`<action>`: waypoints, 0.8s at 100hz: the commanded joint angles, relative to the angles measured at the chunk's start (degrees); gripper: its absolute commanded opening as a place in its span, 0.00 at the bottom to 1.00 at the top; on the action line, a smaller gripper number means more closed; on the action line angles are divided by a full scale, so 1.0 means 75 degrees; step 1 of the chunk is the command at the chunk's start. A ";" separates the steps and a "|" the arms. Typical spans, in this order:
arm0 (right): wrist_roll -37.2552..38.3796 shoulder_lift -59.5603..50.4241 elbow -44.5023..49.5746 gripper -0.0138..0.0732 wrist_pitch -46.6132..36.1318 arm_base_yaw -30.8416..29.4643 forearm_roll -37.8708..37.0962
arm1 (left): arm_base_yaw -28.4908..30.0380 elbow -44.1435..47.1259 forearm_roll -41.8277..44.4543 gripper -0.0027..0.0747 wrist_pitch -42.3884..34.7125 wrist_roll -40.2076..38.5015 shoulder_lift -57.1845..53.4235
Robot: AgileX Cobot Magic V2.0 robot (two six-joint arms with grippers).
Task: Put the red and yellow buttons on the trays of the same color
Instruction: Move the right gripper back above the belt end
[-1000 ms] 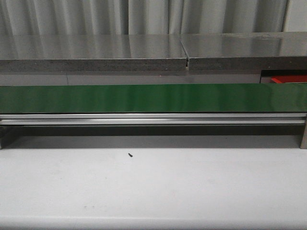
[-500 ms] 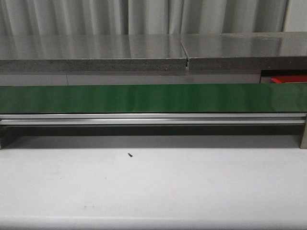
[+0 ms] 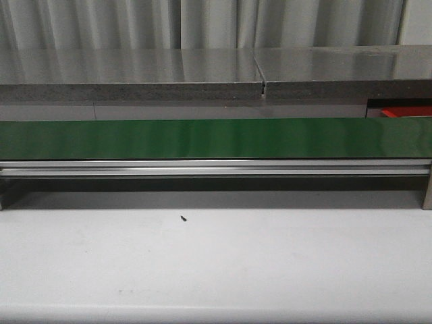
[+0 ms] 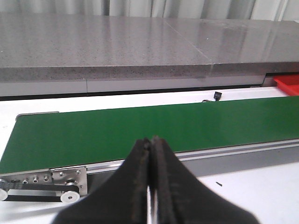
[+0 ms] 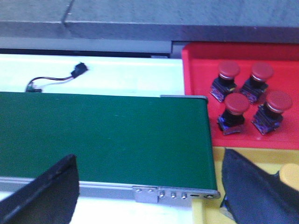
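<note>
Belt: green conveyor (image 3: 216, 138) bare along all its visible length; no button on it in any view.
Red tray (image 5: 201, 98): beside the belt's end, holding four red buttons (image 5: 245, 95), upright and close together.
Yellow tray (image 5: 252, 186): just next to the red one, mostly hidden behind a finger; one yellow object (image 5: 290, 176) at the picture edge, maybe a button, too cut off to tell.
Left gripper (image 4: 150, 186): closed, pads pressed together, holding nothing, above the near side of the belt.
Right gripper (image 5: 149, 186): wide open, empty, over the belt's end near the trays.
Progress: red part seemingly well advanced; yellow part not possible to judge.
Left to do: probably waiting for a next button.
</note>
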 commanded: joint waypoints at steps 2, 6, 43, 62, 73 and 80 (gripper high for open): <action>-0.0115 -0.0836 0.0039 0.86 -0.0044 0.0156 -0.0060 | -0.0058 -0.0211 -0.0186 0.01 -0.0523 0.0017 0.0058; -0.0115 -0.1175 0.0214 0.85 0.0012 0.0164 -0.0060 | -0.0058 -0.0211 -0.0186 0.01 -0.0523 0.0017 0.0058; -0.0252 -0.4130 0.1745 0.08 0.0721 0.0164 -0.0093 | -0.0058 -0.0211 -0.0186 0.01 -0.0523 0.0017 0.0058; -0.0252 -0.4611 0.2003 0.08 0.0938 0.0164 -0.0086 | -0.0058 -0.0211 -0.0186 0.01 -0.0523 0.0017 0.0058; -0.0245 -0.4611 0.2003 0.08 0.1209 0.0164 -0.0080 | -0.0058 -0.0211 -0.0186 0.01 -0.0523 0.0017 0.0058; -0.0245 -0.4611 0.2003 0.08 0.1281 0.0164 -0.0080 | -0.0058 -0.0211 -0.0186 0.01 -0.0523 0.0017 0.0058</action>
